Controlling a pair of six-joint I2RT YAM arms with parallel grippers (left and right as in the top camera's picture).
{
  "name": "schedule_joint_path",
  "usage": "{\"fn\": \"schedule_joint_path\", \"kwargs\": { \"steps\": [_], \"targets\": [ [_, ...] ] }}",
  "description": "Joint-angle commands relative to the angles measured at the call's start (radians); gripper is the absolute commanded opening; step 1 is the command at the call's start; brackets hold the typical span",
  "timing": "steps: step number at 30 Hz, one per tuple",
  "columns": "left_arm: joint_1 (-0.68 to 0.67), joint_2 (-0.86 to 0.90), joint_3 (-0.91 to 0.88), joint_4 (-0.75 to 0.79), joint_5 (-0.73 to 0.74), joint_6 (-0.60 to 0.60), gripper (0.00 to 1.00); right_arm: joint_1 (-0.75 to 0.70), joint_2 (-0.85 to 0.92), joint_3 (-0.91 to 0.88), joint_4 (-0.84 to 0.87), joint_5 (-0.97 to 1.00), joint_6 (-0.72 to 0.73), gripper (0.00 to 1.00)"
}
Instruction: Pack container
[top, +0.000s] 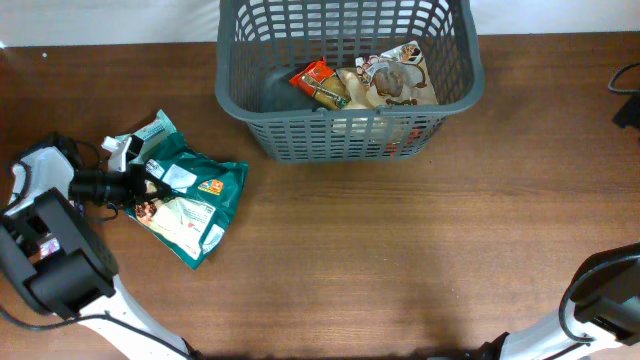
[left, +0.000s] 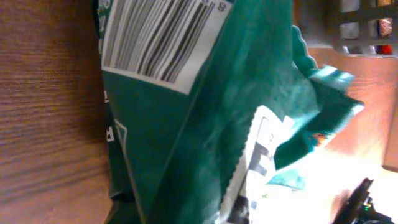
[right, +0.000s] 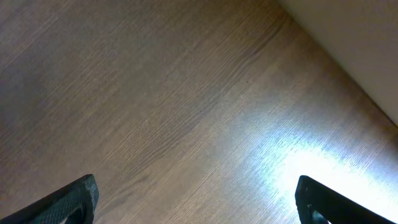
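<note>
Seemingly, left gripper (top: 145, 186) meets an edge of the teal packet (top: 192, 205), grip unclear; right gripper (right: 196, 202) gapes over bare table (right: 155, 93).

Dark brown wood-grain tabletop (top: 400, 250) across nearly all of the overhead view, matte, grain running side to side. White strip (top: 100, 20) beyond far edge, wall or floor, cannot tell. Same wood in right wrist view, with bright glare patch (right: 305, 162) on it. Pale band (right: 360, 43) past the edge, upper right corner. Washed-out bright spot (left: 323, 171) on wood, lower right of left wrist view.
</note>
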Motion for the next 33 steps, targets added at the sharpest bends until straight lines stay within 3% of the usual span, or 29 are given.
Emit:
{"fn": "schedule_joint_path", "kwargs": {
  "steps": [1, 8, 21, 33],
  "targets": [
    [0.016, -0.194, 0.004, -0.005, 0.103, 0.019, 0.02, 0.001, -0.012, -0.002, 0.003, -0.001, 0.007, 0.99],
    [0.047, -0.374, 0.004, -0.014, 0.161, 0.019, 0.02, 0.001, -0.012, -0.002, 0.003, -0.001, 0.007, 0.99],
    [0.018, -0.449, 0.005, -0.057, 0.334, 0.015, 0.02, 0.001, -0.012, -0.002, 0.003, -0.001, 0.007, 0.99],
    [-0.039, -0.516, 0.137, -0.059, 0.332, -0.046, 0.02, 0.001, -0.012, -0.002, 0.003, -0.001, 0.007, 0.99]
  ]
}}
